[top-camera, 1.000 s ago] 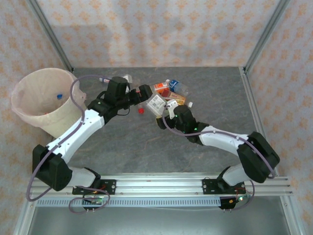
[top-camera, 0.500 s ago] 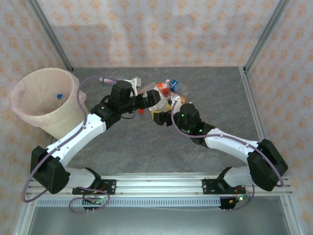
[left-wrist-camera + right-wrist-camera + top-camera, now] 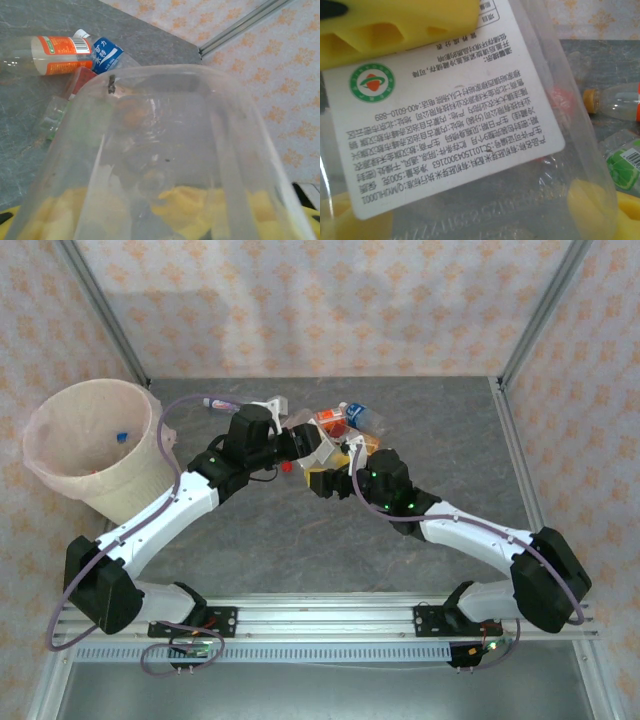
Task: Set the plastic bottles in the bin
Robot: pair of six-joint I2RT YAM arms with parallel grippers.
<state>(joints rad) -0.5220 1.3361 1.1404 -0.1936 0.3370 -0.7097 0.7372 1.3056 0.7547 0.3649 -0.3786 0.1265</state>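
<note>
A clear plastic bottle with a white printed label [image 3: 322, 452] hangs over the table's middle, held from one side. My right gripper [image 3: 328, 478] is shut on it from the near side; its yellow pads [image 3: 590, 200] show through the plastic beside the label [image 3: 445, 115]. My left gripper [image 3: 305, 445] is closing on the same bottle [image 3: 160, 125]; its yellow finger [image 3: 400, 30] presses on the label. Just beyond lie an orange-labelled bottle [image 3: 52, 49], a blue-labelled one [image 3: 107, 52] and a green-labelled one [image 3: 625, 160]. The bin [image 3: 120, 485] stands at the far left.
A red cap [image 3: 288, 466] shows by the left wrist. One small bottle [image 3: 215, 402] rests between the bin and the pile. Metal frame posts and patterned walls close the table's back and sides.
My left gripper moved right to the white-labelled bottle and is closing round it. My right gripper brought that bottle slightly forward and has kept its grip.
</note>
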